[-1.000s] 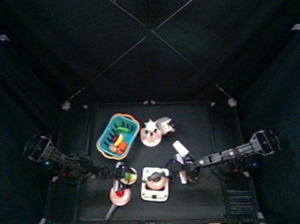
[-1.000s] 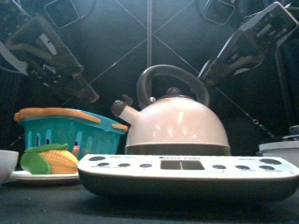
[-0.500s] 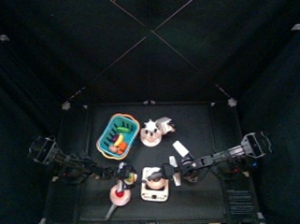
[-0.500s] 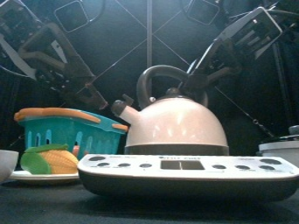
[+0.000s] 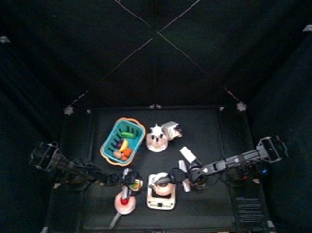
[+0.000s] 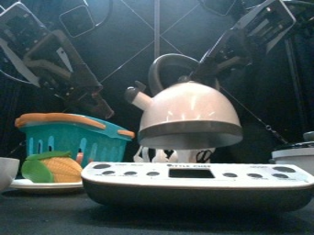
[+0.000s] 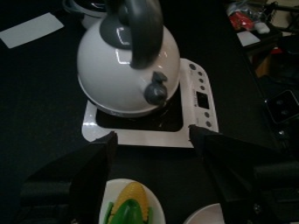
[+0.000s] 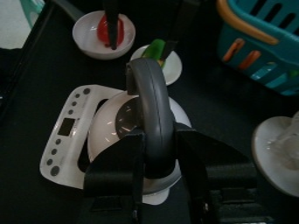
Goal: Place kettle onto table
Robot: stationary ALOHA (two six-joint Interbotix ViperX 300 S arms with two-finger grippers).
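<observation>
Gripping the dark handle of the kettle (image 6: 186, 110), the right gripper (image 8: 149, 171) has its jaws closed on either side of that arch, as the right wrist view shows. In the front view the pale kettle hangs clear above the white hotplate (image 6: 196, 177), tilted slightly, with a visible gap beneath its base. The lifting step appears to be in hand; the setting-down is not yet done. The left gripper (image 7: 152, 149) hovers just beside the hotplate with its jaws spread apart and nothing between them. Around the hotplate stand a teal basket (image 6: 68, 138), a plate with food (image 6: 43, 174) and, in the right wrist view, a small bowl (image 8: 105, 31), so bare tabletop is limited. The table (image 5: 209, 131) shows open black surface on the side toward the right arm. The next move likely calls for carrying the kettle sideways off the hotplate, keeping it level, then lowering it onto that bare patch before the jaws let go.
</observation>
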